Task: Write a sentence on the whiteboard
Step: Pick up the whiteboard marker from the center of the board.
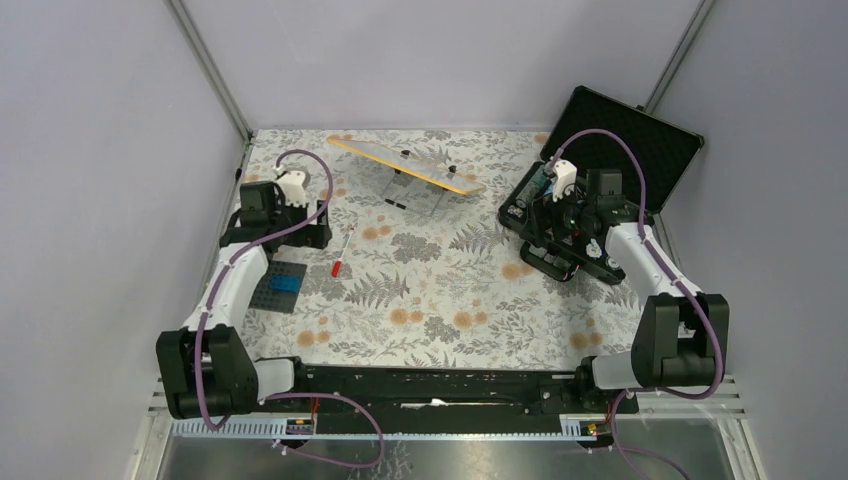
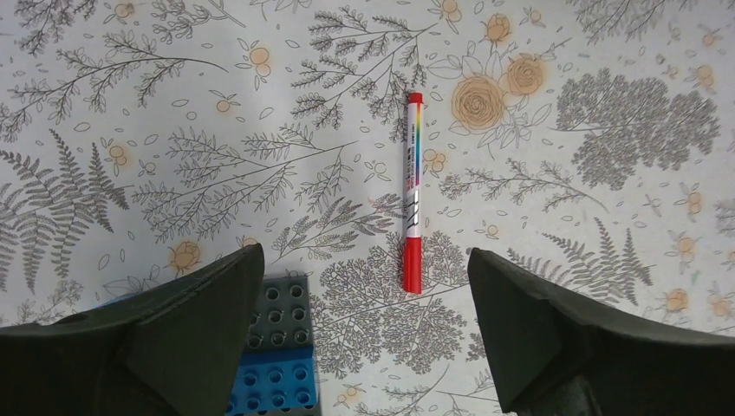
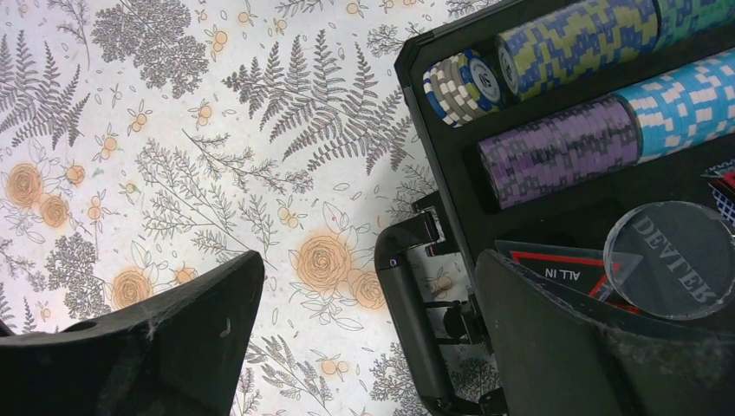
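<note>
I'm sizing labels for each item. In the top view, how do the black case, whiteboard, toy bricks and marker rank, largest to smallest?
1. black case
2. whiteboard, tilted, so it looks narrower than it is
3. toy bricks
4. marker, thinnest

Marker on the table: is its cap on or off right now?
On. In the left wrist view the marker lies with its red cap seated over one end; no bare tip shows.
</note>
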You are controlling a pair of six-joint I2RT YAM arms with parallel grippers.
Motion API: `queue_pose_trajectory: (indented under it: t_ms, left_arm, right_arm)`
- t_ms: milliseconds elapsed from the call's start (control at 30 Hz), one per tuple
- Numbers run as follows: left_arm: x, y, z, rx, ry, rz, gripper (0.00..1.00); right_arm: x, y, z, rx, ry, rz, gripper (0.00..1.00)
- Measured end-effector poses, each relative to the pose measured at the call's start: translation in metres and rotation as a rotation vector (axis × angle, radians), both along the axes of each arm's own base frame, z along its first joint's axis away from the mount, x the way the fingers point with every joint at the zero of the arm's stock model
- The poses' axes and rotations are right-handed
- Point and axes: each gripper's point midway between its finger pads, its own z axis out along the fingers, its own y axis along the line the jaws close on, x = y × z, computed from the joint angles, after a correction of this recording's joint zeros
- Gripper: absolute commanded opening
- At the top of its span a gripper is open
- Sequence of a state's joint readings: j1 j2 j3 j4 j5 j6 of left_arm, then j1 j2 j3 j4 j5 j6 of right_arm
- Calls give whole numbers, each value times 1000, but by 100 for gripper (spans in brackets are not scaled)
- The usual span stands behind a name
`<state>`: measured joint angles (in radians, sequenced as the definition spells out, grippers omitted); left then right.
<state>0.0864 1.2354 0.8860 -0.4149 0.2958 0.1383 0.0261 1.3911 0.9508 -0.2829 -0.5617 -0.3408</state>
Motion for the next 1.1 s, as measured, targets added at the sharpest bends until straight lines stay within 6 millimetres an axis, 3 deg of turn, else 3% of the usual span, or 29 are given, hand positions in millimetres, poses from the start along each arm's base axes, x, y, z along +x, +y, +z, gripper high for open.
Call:
queue_pose_trajectory:
  t_ms: [133, 367, 467, 833, 1100]
  left_arm:
    - [-1, -9, -17, 68, 16, -60, 98]
    - [-21, -31, -82, 180, 175, -195, 82]
    - [-31, -33, -96, 211, 214, -227, 77]
    - [-31, -43, -120, 250, 261, -283, 49]
    - [-20, -52, -120, 231, 264, -310, 7]
  right_arm:
    - [-1, 2, -1, 11, 9, 9, 99]
    - [-3, 6, -1, 38, 35, 11, 99]
    - [-4, 8, 0, 48, 43, 11, 99]
    - [-3, 18, 16, 113, 47, 27, 99]
    - [-22, 33, 32, 197, 86, 97, 99]
